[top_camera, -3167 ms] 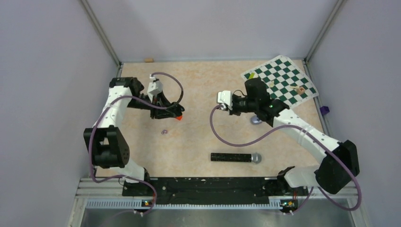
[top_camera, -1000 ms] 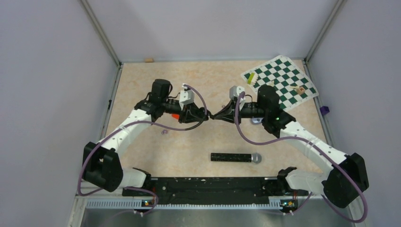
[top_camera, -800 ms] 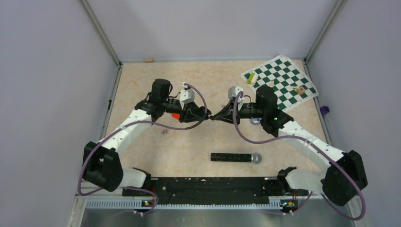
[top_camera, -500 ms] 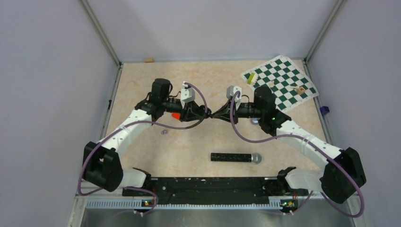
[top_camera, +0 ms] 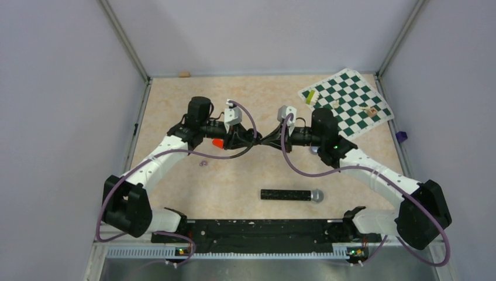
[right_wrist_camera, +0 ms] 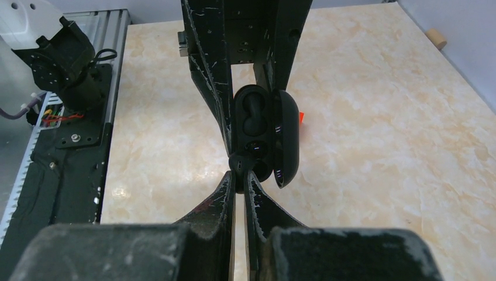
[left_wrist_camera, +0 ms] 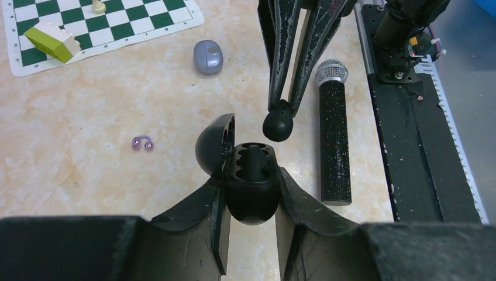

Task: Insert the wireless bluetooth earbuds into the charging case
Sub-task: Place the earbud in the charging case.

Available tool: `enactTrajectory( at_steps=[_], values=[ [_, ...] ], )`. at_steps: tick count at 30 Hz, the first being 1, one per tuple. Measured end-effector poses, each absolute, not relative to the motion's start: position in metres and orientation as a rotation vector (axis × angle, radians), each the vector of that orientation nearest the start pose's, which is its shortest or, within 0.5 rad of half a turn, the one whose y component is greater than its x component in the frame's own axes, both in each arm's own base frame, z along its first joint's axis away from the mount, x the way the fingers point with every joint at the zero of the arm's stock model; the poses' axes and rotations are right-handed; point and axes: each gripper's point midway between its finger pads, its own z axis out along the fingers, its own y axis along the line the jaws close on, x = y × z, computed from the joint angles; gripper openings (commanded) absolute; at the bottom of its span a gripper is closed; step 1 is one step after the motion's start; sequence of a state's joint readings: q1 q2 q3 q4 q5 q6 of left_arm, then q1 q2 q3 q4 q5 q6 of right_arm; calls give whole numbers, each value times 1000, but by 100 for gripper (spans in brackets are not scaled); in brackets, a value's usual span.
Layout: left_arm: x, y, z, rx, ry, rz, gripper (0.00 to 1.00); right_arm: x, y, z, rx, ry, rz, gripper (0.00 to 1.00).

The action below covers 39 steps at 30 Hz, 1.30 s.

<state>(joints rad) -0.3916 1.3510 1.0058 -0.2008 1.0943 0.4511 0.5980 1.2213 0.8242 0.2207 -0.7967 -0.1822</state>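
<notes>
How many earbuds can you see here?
2. One earbud sits in the charging case held by the left gripper; the other earbud is pinched by the right gripper.

2 arms, identical build. The left arm [top_camera: 153, 161] and right arm [top_camera: 374, 175] have white link shells, black joint housings and 1 large black drum at each shoulder. A purple cable [top_camera: 310, 173] runs along each arm to a small white camera block [top_camera: 286, 112] at the wrist. 1 green light [top_camera: 336, 146] on the right forearm. The left gripper [left_wrist_camera: 250, 181] and right gripper [right_wrist_camera: 240, 175] each carry 2 black tapered fingers [left_wrist_camera: 304, 216], matte, heavily scuffed with pale scratches. The base housing [right_wrist_camera: 64, 58] is black, screw heads showing, with thin red and yellow wires [right_wrist_camera: 50, 114] beside it.
</notes>
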Motion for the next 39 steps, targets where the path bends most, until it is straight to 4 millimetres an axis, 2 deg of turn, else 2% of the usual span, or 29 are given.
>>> enactTrajectory(
  at_steps=[21, 39],
  values=[
    [253, -268, 226, 1354, 1411, -1121, 0, 243, 310, 242, -1204, 1344, 959, 4],
    [250, -270, 219, 1366, 1426, -1148, 0, 239, 314, 236, -1230, 1336, 950, 3]
  ],
)
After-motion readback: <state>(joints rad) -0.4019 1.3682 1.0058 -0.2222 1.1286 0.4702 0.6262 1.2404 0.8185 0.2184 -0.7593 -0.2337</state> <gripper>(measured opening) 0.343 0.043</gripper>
